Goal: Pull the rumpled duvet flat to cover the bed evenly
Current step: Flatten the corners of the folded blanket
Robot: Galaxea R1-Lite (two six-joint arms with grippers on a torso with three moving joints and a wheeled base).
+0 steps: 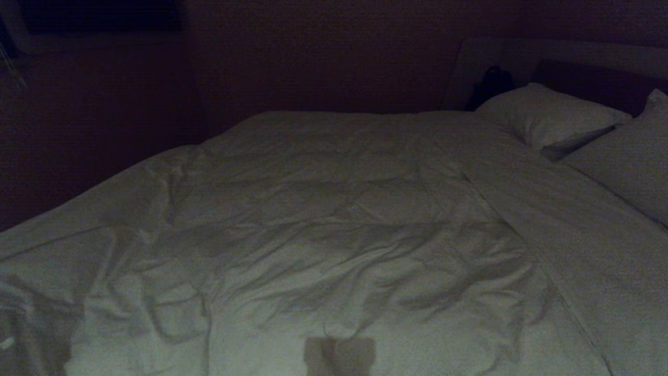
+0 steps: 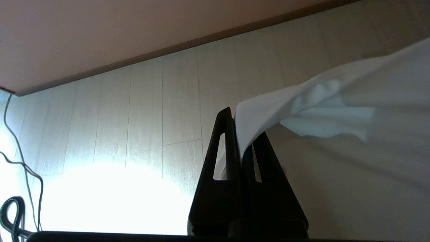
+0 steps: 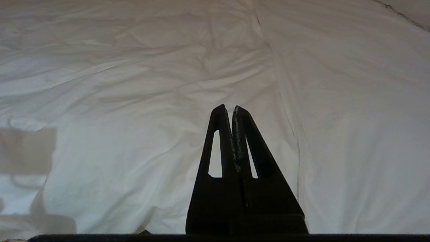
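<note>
Spreading across most of the wide white bed [image 1: 600, 250], the thick, creased white duvet [image 1: 323, 245] leaves a bare strip of mattress on the right, before two white pillows [image 1: 543, 112] at the far right. The black left gripper [image 2: 238, 116], outside the head view, is clenched on a duvet edge, lifted clear over pale plank floor [image 2: 147, 111]. Drawing that edge outward low and steady should tauten wrinkles without tearing free. The black right gripper [image 3: 227, 109] hovers clamped and empty above the cloth. A loose cable [image 2: 20, 161] lies on the floor nearby.

One duvet [image 1: 323, 235], one bed [image 1: 600, 250], two pillows [image 1: 548, 115], two robot hands [image 3: 228, 109].
</note>
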